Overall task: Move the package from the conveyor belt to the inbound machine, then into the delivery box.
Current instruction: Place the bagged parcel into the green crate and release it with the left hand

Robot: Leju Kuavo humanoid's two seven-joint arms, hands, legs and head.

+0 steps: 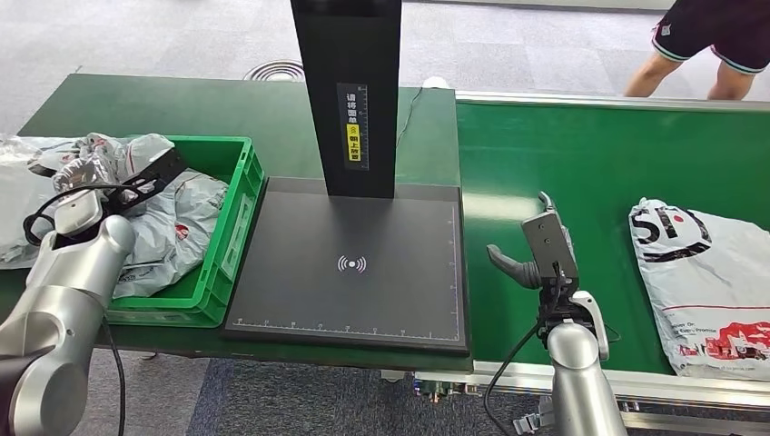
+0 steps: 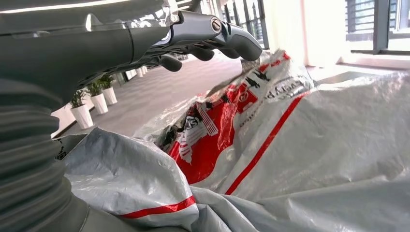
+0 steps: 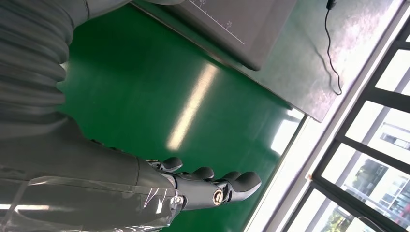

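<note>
Both hands empty — package (image 1: 704, 282) on belt.

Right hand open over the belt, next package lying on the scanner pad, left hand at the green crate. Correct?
Not quite: the scanner pad is bare. The next package lies on the conveyor belt, beside the right hand, as the head view shows. That hand is open over the belt, and the left hand is at the green crate.

Left hand (image 1: 136, 177), right hand (image 1: 536, 250), both empty, fingers apart
</note>
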